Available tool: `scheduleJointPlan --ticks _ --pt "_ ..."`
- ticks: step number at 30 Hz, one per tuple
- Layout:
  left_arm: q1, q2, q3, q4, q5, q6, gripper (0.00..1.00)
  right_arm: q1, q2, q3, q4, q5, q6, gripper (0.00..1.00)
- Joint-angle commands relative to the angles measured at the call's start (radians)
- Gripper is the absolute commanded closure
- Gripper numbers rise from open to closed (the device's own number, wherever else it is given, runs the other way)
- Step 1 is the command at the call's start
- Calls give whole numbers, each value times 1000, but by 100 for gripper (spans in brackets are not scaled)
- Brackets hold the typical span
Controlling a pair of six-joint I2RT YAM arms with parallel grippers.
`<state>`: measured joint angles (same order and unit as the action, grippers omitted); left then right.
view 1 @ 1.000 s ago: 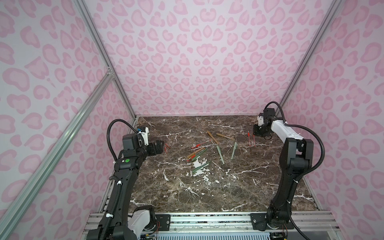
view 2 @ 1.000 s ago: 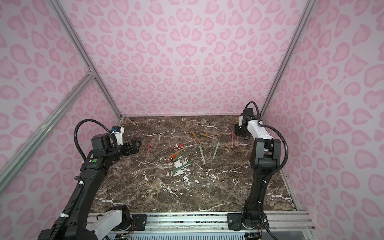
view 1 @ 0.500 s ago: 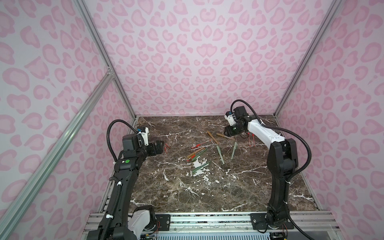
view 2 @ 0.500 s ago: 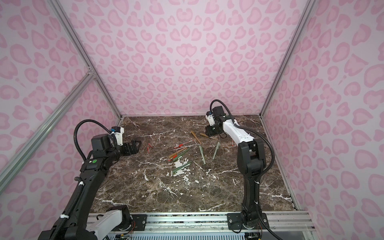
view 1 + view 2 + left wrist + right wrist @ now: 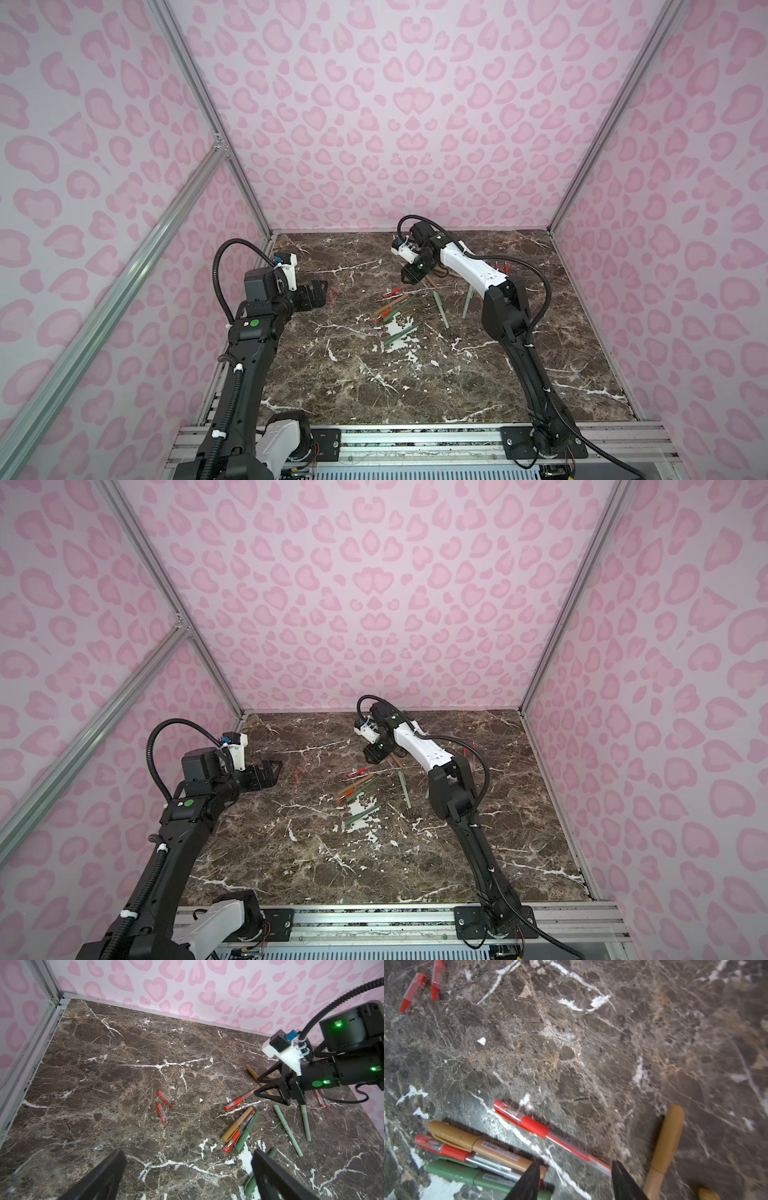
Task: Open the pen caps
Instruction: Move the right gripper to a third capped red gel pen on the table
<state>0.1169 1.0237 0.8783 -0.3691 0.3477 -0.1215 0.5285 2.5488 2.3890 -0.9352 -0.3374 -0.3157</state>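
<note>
Two loose red pen caps (image 5: 165, 1098) (image 5: 413, 991) lie on the marble just beyond my left gripper (image 5: 320, 291) (image 5: 187, 1154), which hovers open and empty. My right gripper (image 5: 405, 279) (image 5: 575, 1163) is open, low over the rear end of a capped red pen (image 5: 542, 1132) (image 5: 241, 1101). That pen's tail lies between the jaws, untouched. Beside it lies a bundle of capped tan, red and green pens (image 5: 388, 309) (image 5: 239, 1128). A capped tan pen (image 5: 666, 1142) lies just outside one right finger.
Two green pens (image 5: 440, 309) (image 5: 467, 303) and another green pen (image 5: 401, 334) lie near the bundle. Thin red pen bodies (image 5: 500, 266) (image 5: 321, 1101) rest at the far right, behind the right arm. Pink patterned walls enclose the marble table (image 5: 374, 395).
The right arm has swung from the far right corner leftward to the pen bundle, and its jaws have opened. The left arm has stayed still.
</note>
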Motion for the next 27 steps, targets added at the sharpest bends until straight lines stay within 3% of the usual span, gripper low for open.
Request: scheduleJointPlan --ticks 1,14,22,27 --pt "2 -1 2 25 7 13 2 12 47 34 -10 5 -26 42" --pt "3 11 0 25 -3 17 2 17 101 35 -24 -47 -57 47" --pt "6 10 1 23 -2 18 2 14 107 15 -28 -20 -76 51" --pt "8 11 -14 39 -9 20 2 4 106 20 -50 -17 -79 48"
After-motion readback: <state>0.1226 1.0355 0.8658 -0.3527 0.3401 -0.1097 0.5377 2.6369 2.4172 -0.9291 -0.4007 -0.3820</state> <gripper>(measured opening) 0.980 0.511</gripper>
